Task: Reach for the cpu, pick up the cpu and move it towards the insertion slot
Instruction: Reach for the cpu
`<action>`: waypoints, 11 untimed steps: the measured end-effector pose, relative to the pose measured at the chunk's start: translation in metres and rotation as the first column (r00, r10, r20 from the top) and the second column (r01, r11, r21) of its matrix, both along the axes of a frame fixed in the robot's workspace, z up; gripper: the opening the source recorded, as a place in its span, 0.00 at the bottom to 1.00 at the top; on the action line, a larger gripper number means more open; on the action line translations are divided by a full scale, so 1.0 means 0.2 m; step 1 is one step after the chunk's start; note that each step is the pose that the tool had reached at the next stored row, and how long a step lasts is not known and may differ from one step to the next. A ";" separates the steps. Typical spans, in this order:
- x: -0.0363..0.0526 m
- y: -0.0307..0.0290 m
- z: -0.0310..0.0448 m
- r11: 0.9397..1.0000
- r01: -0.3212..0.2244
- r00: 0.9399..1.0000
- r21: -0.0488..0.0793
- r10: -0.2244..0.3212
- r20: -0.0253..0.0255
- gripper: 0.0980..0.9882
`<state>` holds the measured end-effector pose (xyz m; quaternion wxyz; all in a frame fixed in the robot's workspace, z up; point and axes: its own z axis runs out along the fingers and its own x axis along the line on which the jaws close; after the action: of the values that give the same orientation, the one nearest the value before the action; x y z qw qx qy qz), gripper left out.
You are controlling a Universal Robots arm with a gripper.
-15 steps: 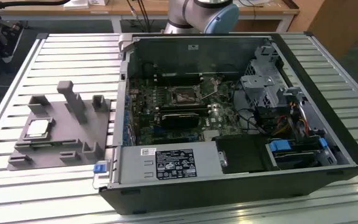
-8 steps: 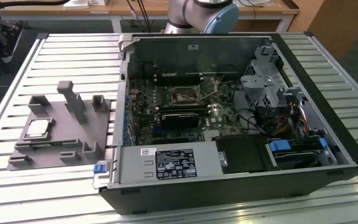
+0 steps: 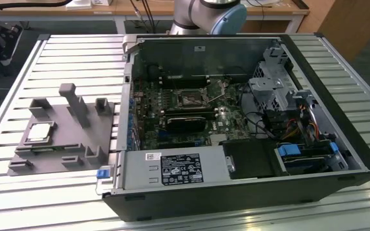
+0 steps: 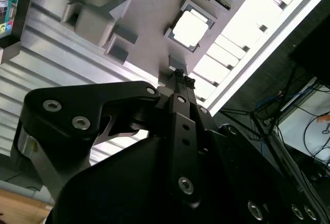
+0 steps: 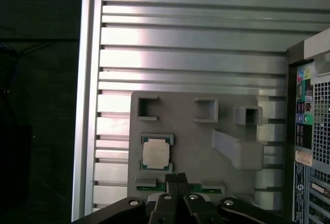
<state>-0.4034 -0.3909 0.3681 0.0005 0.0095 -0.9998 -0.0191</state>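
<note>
A white printed label point(image 3: 179, 169) sits on the open computer case point(image 3: 236, 204); its print is too small to make out. The cpu point(image 3: 39, 131), square with a silvery top and pale rim, lies flat in a recess of the grey fixture plate point(image 3: 59, 139) on the slatted tabletop point(image 3: 75, 53), to the exterior view's left of the case. In the first wrist view the fingers point(image 5: 175, 178) are pressed together, holding nothing; their tips are high above the table, well away from the cpu point(image 5: 156, 153).

Silvery metal cpu point(image 5: 155, 154) on matt grey plastic fixture point(image 5: 180, 116); ribbed, shiny metal table point(image 5: 196, 38).
</note>
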 end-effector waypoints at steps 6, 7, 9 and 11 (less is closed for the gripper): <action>0.000 -0.005 -0.031 1.000 0.000 1.000 0.000 0.000 -0.005 0.01; 0.000 -0.005 -0.040 1.000 0.000 1.000 0.000 0.000 -0.006 0.01; 0.000 -0.005 -0.058 1.000 0.000 1.000 0.000 0.000 -0.008 0.01; 0.000 -0.005 -0.076 1.000 0.000 1.000 0.000 0.000 -0.009 0.01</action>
<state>-0.4034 -0.3920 0.3529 0.0050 0.0095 -0.9998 -0.0190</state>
